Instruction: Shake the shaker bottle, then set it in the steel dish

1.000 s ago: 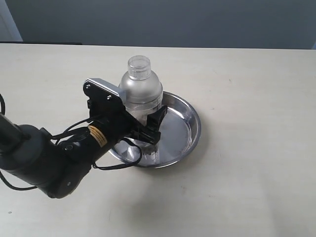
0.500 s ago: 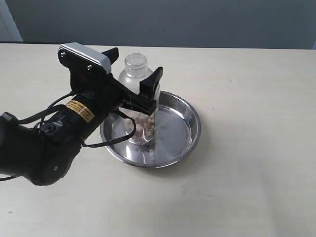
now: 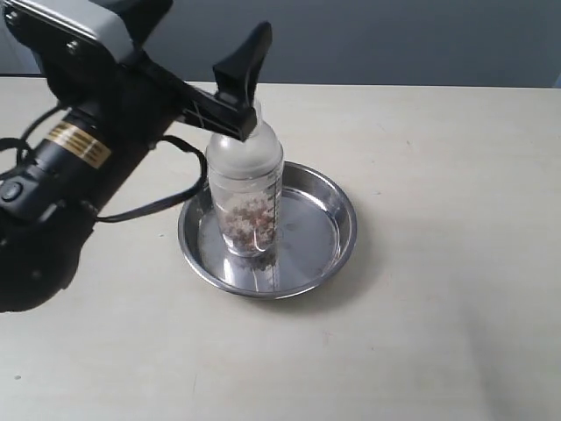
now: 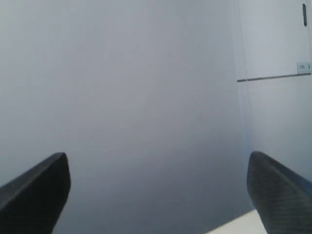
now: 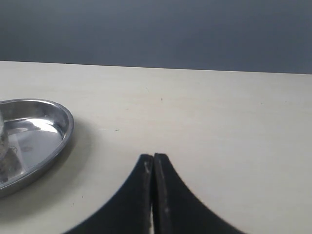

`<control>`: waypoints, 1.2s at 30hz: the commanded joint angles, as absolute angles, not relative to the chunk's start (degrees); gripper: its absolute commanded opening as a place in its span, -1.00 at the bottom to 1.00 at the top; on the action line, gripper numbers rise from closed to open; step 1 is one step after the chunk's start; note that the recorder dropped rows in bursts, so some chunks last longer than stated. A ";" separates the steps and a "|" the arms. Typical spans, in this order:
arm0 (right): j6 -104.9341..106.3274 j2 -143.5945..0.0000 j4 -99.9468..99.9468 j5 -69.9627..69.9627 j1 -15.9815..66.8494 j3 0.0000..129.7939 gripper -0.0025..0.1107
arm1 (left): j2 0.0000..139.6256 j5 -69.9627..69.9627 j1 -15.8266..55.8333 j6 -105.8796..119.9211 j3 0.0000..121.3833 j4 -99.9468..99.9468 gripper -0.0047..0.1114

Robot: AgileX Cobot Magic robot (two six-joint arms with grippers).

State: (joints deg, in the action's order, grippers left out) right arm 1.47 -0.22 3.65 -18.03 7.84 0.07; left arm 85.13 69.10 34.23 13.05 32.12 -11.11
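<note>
The shaker bottle (image 3: 247, 197) stands upright on the left half of the steel dish (image 3: 344, 215), brown granules resting in its lower part. My left gripper (image 3: 206, 31) is open and raised above and in front of the bottle, and one black finger (image 3: 241, 61) covers the cap. In the left wrist view that gripper (image 4: 157, 163) has its jaws wide apart with only a grey wall between them. My right gripper (image 5: 153, 157) is shut on nothing, low over bare table, right of the dish (image 5: 46, 124). A sliver of the bottle (image 5: 4, 151) shows at that frame's edge.
The left arm's dark body and cables (image 3: 61, 193) hang over the table left of the dish. A grey wall (image 3: 394, 39) runs behind the table's far edge. Bare cream tabletop (image 3: 438, 289) lies right of and in front of the dish.
My left gripper has risen up and back from around the bottle's body to above its cap. The bottle stays standing in the dish. The right gripper's earlier state is not shown.
</note>
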 commanded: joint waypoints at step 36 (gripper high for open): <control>1.49 0.00 3.64 -17.49 8.06 0.00 -0.97 | 37.27 16.47 34.29 37.92 22.28 -40.01 -0.91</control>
State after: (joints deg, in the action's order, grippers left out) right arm 1.47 -0.22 3.65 -18.03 7.84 0.07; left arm 39.51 16.33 34.23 39.08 23.63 -40.00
